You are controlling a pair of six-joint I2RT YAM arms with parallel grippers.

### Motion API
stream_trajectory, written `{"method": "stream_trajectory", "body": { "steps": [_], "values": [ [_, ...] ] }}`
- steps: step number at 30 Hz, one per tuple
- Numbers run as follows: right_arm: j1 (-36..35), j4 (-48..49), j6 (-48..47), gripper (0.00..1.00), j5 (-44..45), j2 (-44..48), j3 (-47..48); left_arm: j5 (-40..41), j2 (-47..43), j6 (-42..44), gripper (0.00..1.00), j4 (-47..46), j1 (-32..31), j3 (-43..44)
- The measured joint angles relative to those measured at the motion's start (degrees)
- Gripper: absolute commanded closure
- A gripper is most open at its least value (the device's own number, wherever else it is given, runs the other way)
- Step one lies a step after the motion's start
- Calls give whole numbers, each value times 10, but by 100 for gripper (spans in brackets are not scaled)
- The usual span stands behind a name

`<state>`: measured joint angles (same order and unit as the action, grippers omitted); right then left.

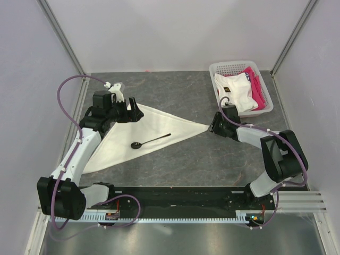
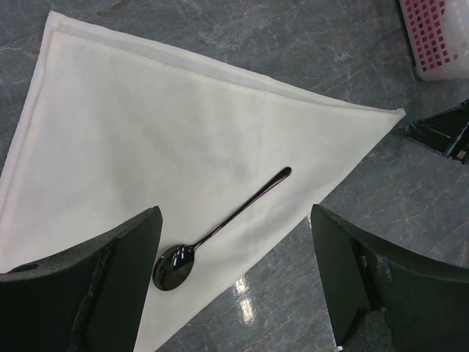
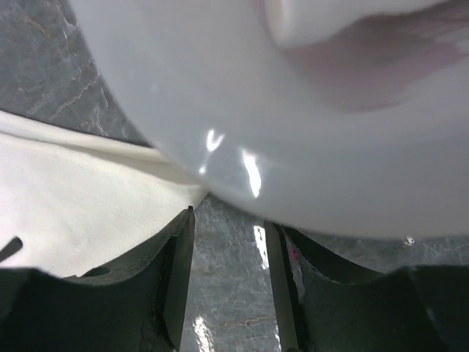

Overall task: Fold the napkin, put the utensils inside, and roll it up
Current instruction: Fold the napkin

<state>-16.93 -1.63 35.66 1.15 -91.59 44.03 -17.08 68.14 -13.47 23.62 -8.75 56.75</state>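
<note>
free: table [image 1: 202,164] strip nearside of napkin [image 1: 159,125] | obstacles: spoon [image 1: 153,140] on napkin; basket [image 1: 263,110] far right

bright, even light from overhead fills the top view; shadows under the arms [image 1: 79,154] are soft and faint. in the left wrist view a white glare spot sits on the grey table [image 2: 410,198], and the spoon [image 2: 231,220] glints at its bowl. the right wrist view is half filled by a blurred, glossy pale shape [image 3: 308,110] with two highlights.
</note>
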Motion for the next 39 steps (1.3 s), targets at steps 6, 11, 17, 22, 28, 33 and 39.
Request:
{"method": "stream_trajectory", "body": {
  "steps": [6,11,17,22,28,33,39],
  "values": [
    [20,70,25,50,-29,-13,-16,0,5,0,11,0,0,0],
    [25,118,48,52,-49,-33,-19,0,7,0,11,1,0,0],
    [25,148,61,58,-55,-48,-19,0,7,0,11,0,0,0],
    [27,147,64,66,-51,-49,-20,0,9,0,11,0,0,0],
    [28,148,63,70,-48,-50,-22,0,12,0,11,1,0,0],
    [28,148,57,78,-48,-50,-23,-1,13,0,11,0,0,0],
    [27,145,53,90,-45,-50,-24,-1,14,0,11,0,0,0]
  ]
}}
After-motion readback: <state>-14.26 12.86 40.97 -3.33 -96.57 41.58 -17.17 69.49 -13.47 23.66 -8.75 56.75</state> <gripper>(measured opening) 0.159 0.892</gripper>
